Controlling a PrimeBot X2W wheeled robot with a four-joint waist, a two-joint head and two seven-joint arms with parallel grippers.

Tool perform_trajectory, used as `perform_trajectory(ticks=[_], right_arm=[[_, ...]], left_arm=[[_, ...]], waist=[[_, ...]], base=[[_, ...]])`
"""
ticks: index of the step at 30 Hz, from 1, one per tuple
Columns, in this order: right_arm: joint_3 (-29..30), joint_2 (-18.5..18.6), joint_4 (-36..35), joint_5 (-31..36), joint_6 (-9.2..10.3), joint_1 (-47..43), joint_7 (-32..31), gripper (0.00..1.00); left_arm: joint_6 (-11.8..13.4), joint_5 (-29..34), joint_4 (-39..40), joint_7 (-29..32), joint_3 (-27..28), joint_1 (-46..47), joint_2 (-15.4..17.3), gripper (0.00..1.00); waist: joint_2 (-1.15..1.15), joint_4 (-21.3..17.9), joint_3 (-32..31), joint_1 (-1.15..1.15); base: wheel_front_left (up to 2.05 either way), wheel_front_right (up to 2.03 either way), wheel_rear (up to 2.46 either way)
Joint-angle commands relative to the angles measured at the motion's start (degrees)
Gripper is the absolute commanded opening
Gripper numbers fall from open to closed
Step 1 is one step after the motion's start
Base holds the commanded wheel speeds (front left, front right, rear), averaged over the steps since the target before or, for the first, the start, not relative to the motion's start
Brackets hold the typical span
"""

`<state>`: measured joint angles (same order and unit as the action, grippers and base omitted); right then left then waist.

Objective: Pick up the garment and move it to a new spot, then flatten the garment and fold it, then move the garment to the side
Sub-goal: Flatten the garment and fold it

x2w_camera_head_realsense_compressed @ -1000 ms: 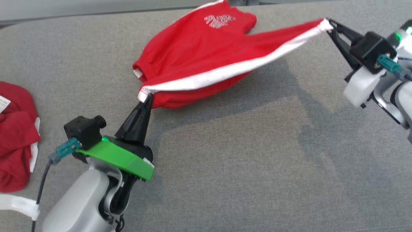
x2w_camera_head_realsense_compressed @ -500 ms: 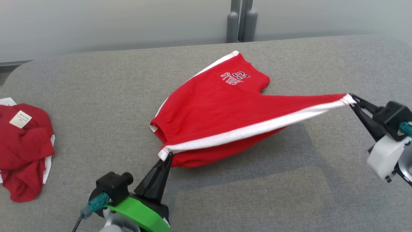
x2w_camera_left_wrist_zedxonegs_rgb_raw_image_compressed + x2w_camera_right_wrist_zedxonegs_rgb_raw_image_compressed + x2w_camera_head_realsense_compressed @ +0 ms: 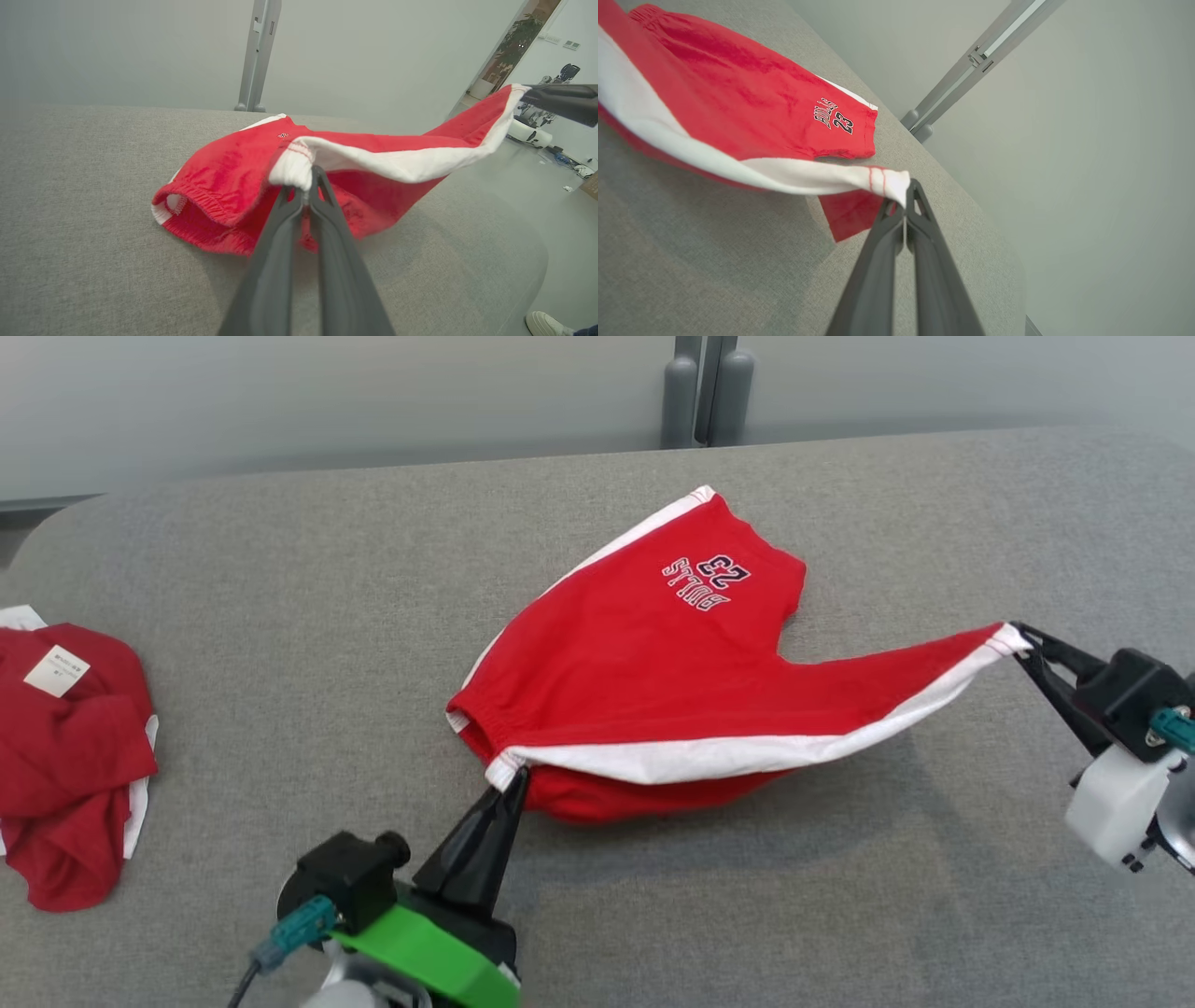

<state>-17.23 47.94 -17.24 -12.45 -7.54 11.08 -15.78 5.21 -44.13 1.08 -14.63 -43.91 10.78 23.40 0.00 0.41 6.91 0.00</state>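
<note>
Beneath the shorts [image 3: 644, 691], underside hidden (both corners pinched).

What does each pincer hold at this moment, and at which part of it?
Both hold the red shorts. The left pincer is shut on the waistband corner. The right pincer is shut on the leg hem corner.

My left hand [image 3: 516, 777] is low in front, fingers closed tight and pointing up and away. My right hand [image 3: 1024, 642] is far to the right, fingers closed, pointing left. Both pinch the shorts [image 3: 644, 663].
</note>
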Motion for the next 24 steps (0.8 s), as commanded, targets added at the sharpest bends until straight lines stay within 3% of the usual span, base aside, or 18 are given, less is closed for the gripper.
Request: perform_trajectory(ticks=[1,6,13,24], right_arm=[[-3.1,1.3,2.1,-1.0,0.1,4.6,0.5,0.0],[-11.0,4.3,7.4,-2.8,0.11,15.0,0.6,0.0],[-29.1,7.5,16.7,-6.6,0.11,36.3,0.1,0.0],[-52.3,3.9,32.7,-14.2,0.11,63.6,1.2,0.0]], left_arm=[[-0.6,0.5,-0.6,0.0,0.7,2.9,-0.5,0.0],[-1.6,0.7,-2.1,0.2,1.2,7.1,-2.0,0.0],[-4.4,0.1,-6.0,1.5,0.5,14.3,-5.7,0.0],[-5.4,-2.2,-16.0,5.8,0.7,24.6,-12.3,0.0]], waist=[[0.0,1.4,1.8,0.0],[0.0,3.3,4.6,0.0],[0.0,7.2,9.4,0.0],[0.0,13.0,15.0,0.0]], base=[[0.0,0.0,0.0],[0.0,0.0,0.0],[0.0,0.0,0.0],[0.0,0.0,0.0]])
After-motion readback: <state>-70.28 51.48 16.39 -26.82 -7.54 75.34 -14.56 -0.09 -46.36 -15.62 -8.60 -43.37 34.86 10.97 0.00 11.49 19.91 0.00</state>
